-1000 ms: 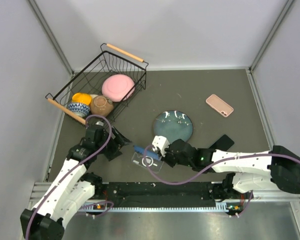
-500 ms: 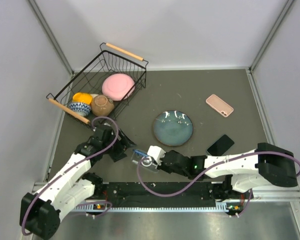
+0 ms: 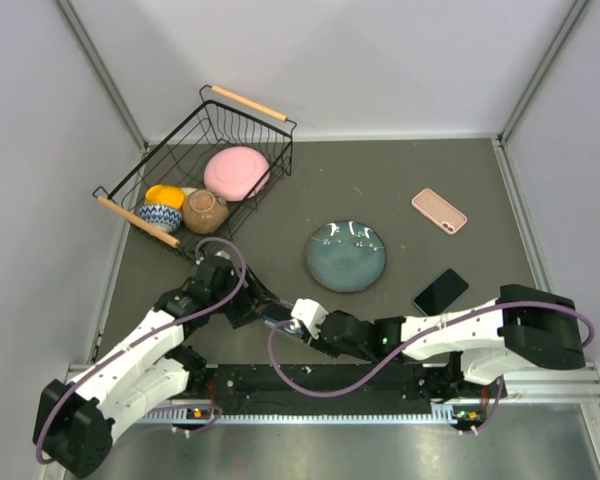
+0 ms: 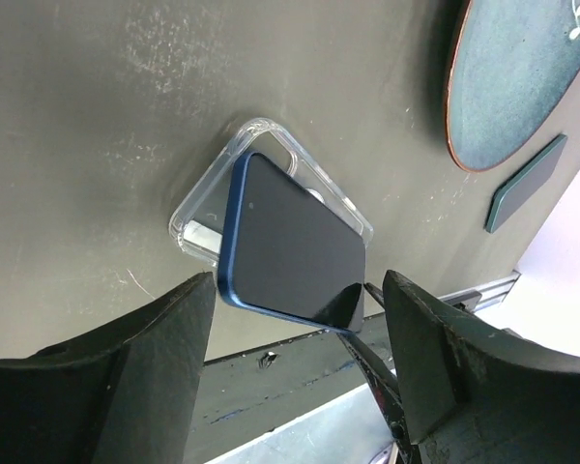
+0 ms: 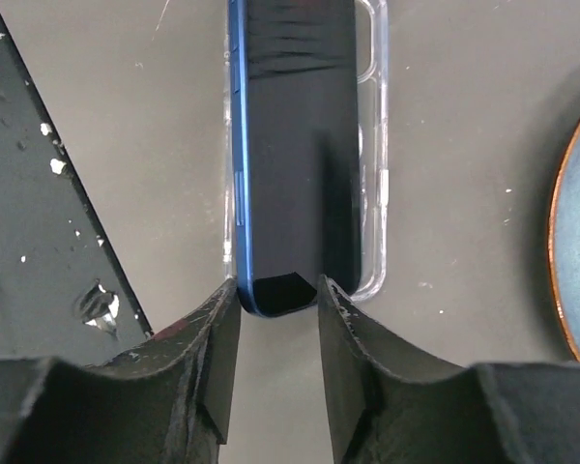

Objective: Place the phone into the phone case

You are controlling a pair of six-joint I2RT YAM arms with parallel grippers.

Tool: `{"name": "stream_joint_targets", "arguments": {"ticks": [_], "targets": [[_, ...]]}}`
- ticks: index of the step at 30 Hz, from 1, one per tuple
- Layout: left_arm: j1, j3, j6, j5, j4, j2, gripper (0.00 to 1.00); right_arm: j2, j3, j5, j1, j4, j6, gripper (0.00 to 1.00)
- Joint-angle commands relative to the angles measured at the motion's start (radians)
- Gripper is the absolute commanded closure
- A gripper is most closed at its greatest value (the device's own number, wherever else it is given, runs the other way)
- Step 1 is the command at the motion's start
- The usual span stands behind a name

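Phone (image 5: 295, 145) | stiff, light, slick glass, by my judgement | my right gripper (image 5: 278, 290) letting go of its near end over clear case (image 5: 372, 193) | my left gripper (image 4: 300, 280) spread, empty | best held by side edges

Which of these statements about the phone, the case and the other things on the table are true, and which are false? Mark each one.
1. The blue phone sits fully seated in the clear case. False: it lies tilted over the case, one edge raised.
2. The left gripper is open. True.
3. The teal plate lies inside the wire basket. False: it lies on the table, outside the basket.
4. A pink bowl sits in the wire basket. True.
5. The right gripper has its fingers on either side of one end of the blue phone. True.
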Motion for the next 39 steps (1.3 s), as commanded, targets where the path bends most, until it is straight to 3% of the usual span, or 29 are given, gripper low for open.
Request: {"name": "stream_joint_targets", "arguments": {"ticks": [1,11,16,18,20,27,39], "targets": [[-0.006,-0.03,-0.011,-0.04,0.033,-0.054,0.26,0.004,0.033,-0.007,0.021,0.001,0.058,0.61],[-0.023,-0.04,0.007,-0.069,0.002,-0.081,0.27,-0.008,0.038,-0.016,0.021,-0.016,0.118,0.5],[-0.032,-0.016,0.02,-0.147,-0.077,-0.1,0.28,-0.035,0.056,-0.055,-0.013,-0.032,0.145,0.22],[-0.032,-0.008,0.024,-0.17,-0.094,-0.117,0.28,-0.039,0.067,-0.098,-0.057,-0.031,0.141,0.17],[-0.034,-0.004,0.029,-0.182,-0.116,-0.131,0.27,-0.035,0.081,-0.137,-0.079,-0.031,0.123,0.01],[-0.032,0.027,0.033,-0.199,-0.165,-0.136,0.2,0.069,0.205,-0.198,-0.118,-0.089,0.009,0.01],[-0.032,0.006,0.01,-0.251,-0.194,-0.15,0.23,0.254,0.321,-0.283,-0.184,-0.08,-0.091,0.01]]}}
